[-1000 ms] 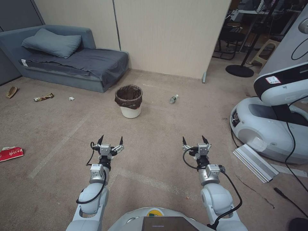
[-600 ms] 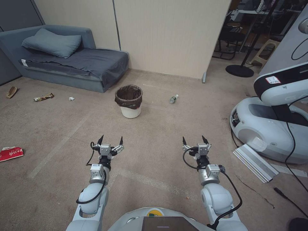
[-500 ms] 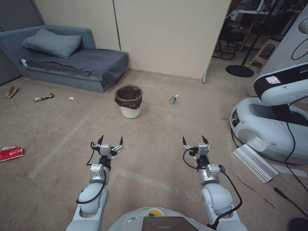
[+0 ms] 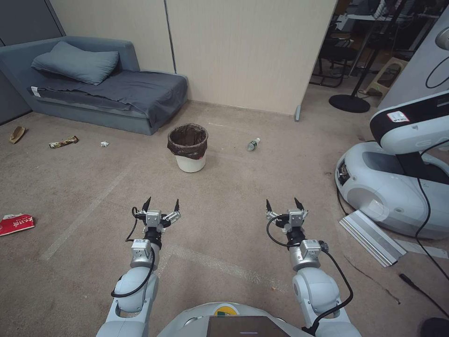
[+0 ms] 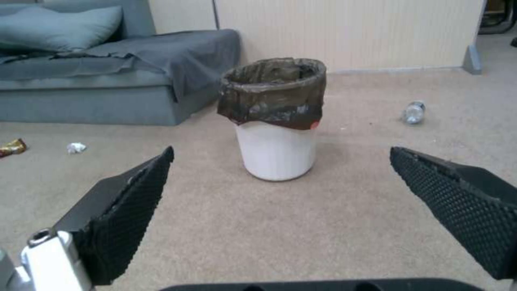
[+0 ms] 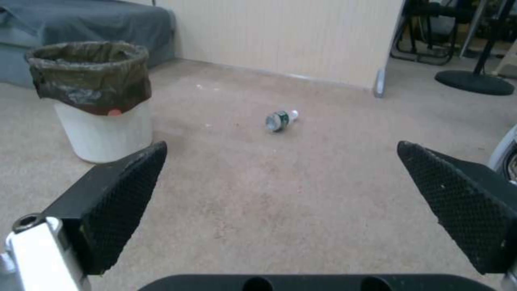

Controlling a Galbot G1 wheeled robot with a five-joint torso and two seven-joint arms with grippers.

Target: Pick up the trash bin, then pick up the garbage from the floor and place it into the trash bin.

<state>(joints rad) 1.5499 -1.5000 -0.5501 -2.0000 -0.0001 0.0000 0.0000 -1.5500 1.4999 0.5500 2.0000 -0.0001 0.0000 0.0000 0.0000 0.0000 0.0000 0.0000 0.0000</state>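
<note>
Nothing is done yet: the trash bin (image 4: 188,147) stands far ahead, bottle (image 4: 253,144) to its right; left claw (image 4: 161,205) and right claw (image 4: 285,204) hover apart, empty.

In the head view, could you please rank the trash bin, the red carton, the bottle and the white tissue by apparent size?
1. trash bin
2. red carton, though it lies nearer the camera
3. bottle
4. white tissue

White smooth plastic trash bin (image 4: 190,161), glossy crinkled bag liner (dark brown); matt carpet (image 4: 243,187).
</note>
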